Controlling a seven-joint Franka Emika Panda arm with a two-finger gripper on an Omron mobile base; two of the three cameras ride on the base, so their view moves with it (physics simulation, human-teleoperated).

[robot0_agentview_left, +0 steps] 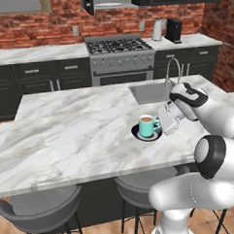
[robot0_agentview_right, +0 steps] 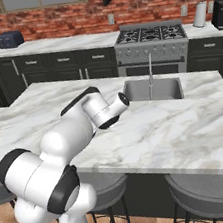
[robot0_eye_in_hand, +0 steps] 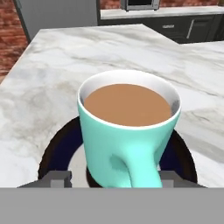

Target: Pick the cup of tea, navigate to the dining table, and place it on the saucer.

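1. The dining table (robot0_agentview_left: 66, 136), a long marbled slab with a sink (robot0_agentview_left: 151, 92) set into its far side, spans the scene; grey stools (robot0_agentview_left: 43, 205) stand along its near edge.
2. The white arm (robot0_agentview_left: 208, 148) rises from the base, bends at the elbow and reaches low and level over the tabletop toward the mug's handle side.
3. The gripper (robot0_agentview_left: 164, 121) sits just beside the cup's handle, fingers spread either side of it, not clamping.
4. The saucer (robot0_eye_in_hand: 57, 148), dark, lies on the table near the sink.
5. The cup of tea (robot0_eye_in_hand: 127, 131) stands upright on the saucer, handle facing the hand.
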